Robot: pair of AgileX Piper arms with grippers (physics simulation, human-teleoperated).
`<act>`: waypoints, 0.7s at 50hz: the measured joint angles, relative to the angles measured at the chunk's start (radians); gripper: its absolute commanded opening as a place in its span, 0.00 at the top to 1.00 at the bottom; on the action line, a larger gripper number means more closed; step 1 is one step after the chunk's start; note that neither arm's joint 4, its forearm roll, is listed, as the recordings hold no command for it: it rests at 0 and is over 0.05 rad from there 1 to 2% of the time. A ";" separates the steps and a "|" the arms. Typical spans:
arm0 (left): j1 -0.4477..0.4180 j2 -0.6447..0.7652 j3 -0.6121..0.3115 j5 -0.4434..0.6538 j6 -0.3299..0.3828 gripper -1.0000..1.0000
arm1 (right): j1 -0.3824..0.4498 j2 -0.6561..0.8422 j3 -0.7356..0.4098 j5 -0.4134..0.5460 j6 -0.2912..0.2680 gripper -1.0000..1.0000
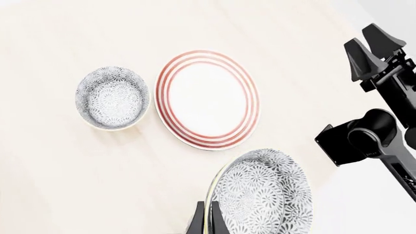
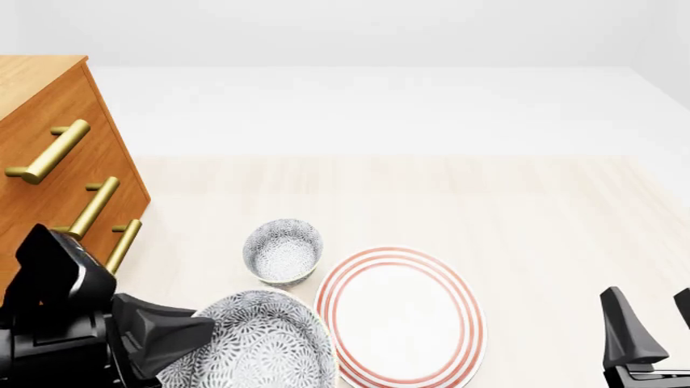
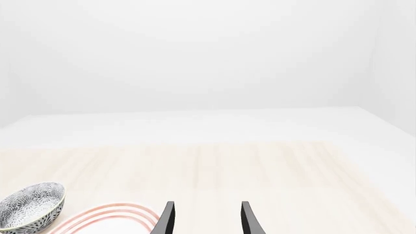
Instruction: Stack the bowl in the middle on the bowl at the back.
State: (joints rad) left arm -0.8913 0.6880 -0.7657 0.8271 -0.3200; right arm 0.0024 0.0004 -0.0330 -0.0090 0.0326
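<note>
Left tool grips one speckled bowl; frame edges cut off much of it

The left tool (image 1: 206, 220) clamps the rim of the bowl in the middle (image 2: 258, 343), lifted and empty, both cropped at the bottom in front view. The bowl at the back (image 2: 283, 250) sits empty on the table (image 2: 518, 202) beside the red-ringed plate (image 2: 401, 317). The right tool (image 3: 205, 217) stands parted, holding nothing; all three views show that arm

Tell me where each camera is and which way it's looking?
Front view: above and behind the arms, looking forward and down at the table, wooden drawers and both arms.
Left wrist view: on the left arm, looking down at the red-ringed plate; the left gripper clamps a speckled bowl.
Right wrist view: low, looking across the table past the right gripper.
All three share the plate and the back bowl.
</note>
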 measured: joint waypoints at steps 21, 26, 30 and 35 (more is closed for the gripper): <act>-0.110 0.014 0.079 -0.054 -0.053 1.00 | -0.002 0.000 -0.005 0.000 0.003 0.00; -0.129 0.019 0.110 -0.074 -0.063 1.00 | -0.002 0.000 -0.006 0.001 0.003 0.00; -0.139 0.017 0.134 -0.082 -0.073 1.00 | -0.002 0.000 -0.006 0.001 0.003 0.00; -0.148 0.010 0.159 -0.086 -0.085 1.00 | -0.002 0.000 -0.006 0.001 0.003 0.00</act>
State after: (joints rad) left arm -1.0398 0.6978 -0.6069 0.7415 -0.4048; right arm 0.0008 0.0003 -0.0390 -0.0079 0.0355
